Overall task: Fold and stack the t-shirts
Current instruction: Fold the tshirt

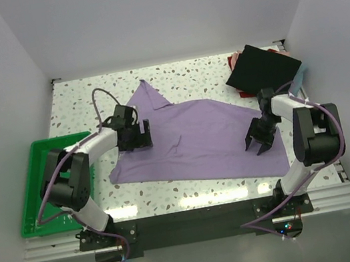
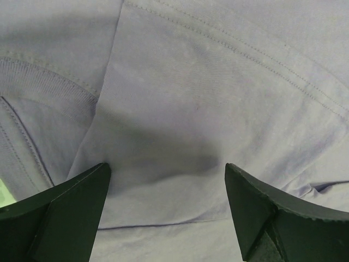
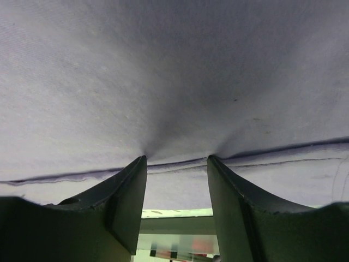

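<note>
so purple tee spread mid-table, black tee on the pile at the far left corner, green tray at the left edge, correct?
No: the black tee is at the far right corner, per the top external view. Rest holds.

A green plastic tray (image 1: 30, 211) sits at the left edge of the white speckled table (image 1: 204, 68), toward its near-left corner. A metal rail (image 1: 348, 192) runs along the near edge; plain white walls (image 1: 161, 11) close the other sides
</note>
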Tool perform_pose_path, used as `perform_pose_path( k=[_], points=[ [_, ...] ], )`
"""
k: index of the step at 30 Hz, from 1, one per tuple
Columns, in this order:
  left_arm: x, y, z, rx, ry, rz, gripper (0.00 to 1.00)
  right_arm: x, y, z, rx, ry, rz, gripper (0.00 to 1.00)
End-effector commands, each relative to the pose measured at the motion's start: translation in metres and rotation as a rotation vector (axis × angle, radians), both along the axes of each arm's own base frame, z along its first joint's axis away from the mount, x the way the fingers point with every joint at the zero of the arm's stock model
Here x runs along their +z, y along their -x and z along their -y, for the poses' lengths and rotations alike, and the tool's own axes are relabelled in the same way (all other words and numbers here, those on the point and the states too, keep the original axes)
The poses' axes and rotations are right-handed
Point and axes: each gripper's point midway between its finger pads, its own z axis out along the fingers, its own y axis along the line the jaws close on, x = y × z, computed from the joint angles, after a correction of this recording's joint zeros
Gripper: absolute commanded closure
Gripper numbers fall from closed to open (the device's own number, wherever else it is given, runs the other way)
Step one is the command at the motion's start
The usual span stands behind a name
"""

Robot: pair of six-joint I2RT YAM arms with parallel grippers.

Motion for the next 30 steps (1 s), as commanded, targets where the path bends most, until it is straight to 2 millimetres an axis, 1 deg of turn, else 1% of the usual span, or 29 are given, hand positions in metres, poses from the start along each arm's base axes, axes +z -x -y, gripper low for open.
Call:
perform_pose_path(
  k=[1,3,5,11,13,17,23,27,30],
  points=[
    [-0.007,0.028,-0.014,0.033,-0.029,-0.061,0.09,-0.005,0.026,0.006,-0.006,0.045,-0.087,0.48],
    [-0.008,0.040,-0.014,0.038,-0.013,-0.078,0.09,-0.005,0.032,0.005,-0.011,0.043,-0.099,0.48],
    [-0.007,0.052,-0.016,0.055,0.002,-0.089,0.09,-0.003,0.034,0.004,-0.022,0.041,-0.096,0.48],
    [-0.006,0.079,-0.018,0.088,0.036,-0.130,0.09,0.000,0.046,0.004,-0.026,0.043,-0.115,0.48],
    [-0.005,0.085,-0.018,0.101,0.047,-0.140,0.09,0.001,0.049,0.006,-0.014,0.055,-0.117,0.48],
    [-0.003,0.103,-0.024,0.132,0.047,-0.160,0.09,0.002,0.053,0.007,-0.004,0.062,-0.120,0.48],
    [-0.004,0.132,-0.029,0.175,0.056,-0.210,0.09,0.001,0.057,0.007,-0.002,0.060,-0.121,0.48],
    [-0.001,0.145,-0.019,0.187,0.079,-0.229,0.09,0.002,0.057,0.008,0.004,0.062,-0.119,0.48],
    [-0.005,0.157,-0.015,0.198,0.088,-0.245,0.09,0.004,0.058,0.009,0.014,0.069,-0.118,0.48]
  ],
)
